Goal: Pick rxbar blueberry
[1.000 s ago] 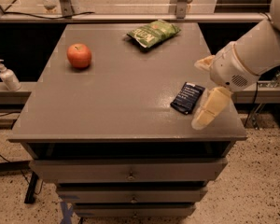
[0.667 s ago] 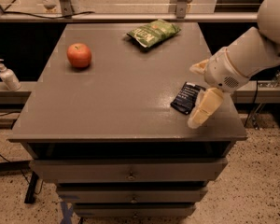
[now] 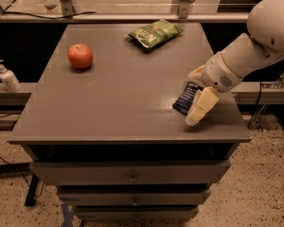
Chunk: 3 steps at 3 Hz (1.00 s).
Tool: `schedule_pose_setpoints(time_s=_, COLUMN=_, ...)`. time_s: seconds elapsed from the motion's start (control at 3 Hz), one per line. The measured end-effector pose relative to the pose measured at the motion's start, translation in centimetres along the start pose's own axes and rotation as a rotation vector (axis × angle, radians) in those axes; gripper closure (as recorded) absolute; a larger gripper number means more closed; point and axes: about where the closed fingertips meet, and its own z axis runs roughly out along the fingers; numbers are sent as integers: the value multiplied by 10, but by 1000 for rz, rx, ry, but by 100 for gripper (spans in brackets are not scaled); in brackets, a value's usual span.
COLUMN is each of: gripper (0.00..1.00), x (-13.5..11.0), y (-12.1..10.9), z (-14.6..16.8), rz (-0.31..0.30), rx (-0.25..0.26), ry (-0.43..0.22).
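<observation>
Now | tool (image 3: 193,98) at rxbar blueberry (image 3: 183,100) | apple (image 3: 80,56), chip bag (image 3: 155,32) well apart

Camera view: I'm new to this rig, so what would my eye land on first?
The white arm reaching in from the right, its hand at the dark rxbar blueberry near the right edge of the table. Then the red apple at back left and the green chip bag at the far edge.

The pincer (image 3: 194,98) hung over the desk's (image 3: 109,108) right side, jaws apart, hiding the bar's (image 3: 182,101) right part. The arm (image 3: 255,46) was cut off at the right edge. The bar's lettering was too small to read.
</observation>
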Motion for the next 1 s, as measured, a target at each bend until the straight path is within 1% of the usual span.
schedule_pose_setpoints(time_s=0.33, gripper=16, x=5, y=-9, z=8, rz=45, rx=-39, ry=0)
schedule_pose_setpoints(time_s=0.67, gripper=40, x=6, y=-12, z=7, rz=63, rx=-53, ry=3)
schedule_pose_setpoints(time_s=1.0, gripper=64, x=3, y=-12, z=3, rz=64, rx=-53, ry=3)
